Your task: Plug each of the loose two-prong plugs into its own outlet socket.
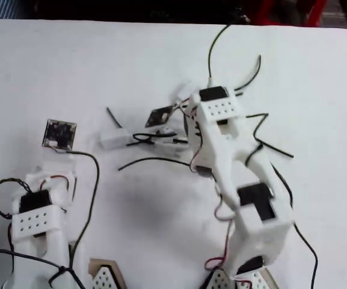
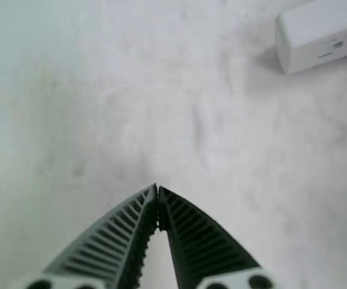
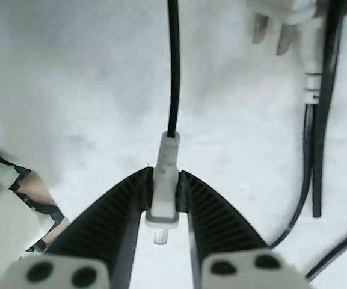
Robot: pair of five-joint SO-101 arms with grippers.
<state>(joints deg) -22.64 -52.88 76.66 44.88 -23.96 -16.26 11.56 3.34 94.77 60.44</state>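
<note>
The right end effector (image 3: pixel 164 174) pinches a white plug (image 3: pixel 161 211) by its body, seemingly to carry it to the white socket block (image 1: pixel 116 139) nearby on the tabletop (image 1: pixel 329 72). The left end effector (image 2: pixel 158 189) sits pressed together, empty.

the white block (image 2: pixel 322 33) is cut off by the edge in the left wrist view. in the right wrist view a second plug (image 3: pixel 287 11) is cropped above its prongs, and the sides of the held plug (image 3: pixel 166 153) are covered by the fingers (image 3: pixel 119 220) of the right gripper (image 3: pixel 163 179).
</note>
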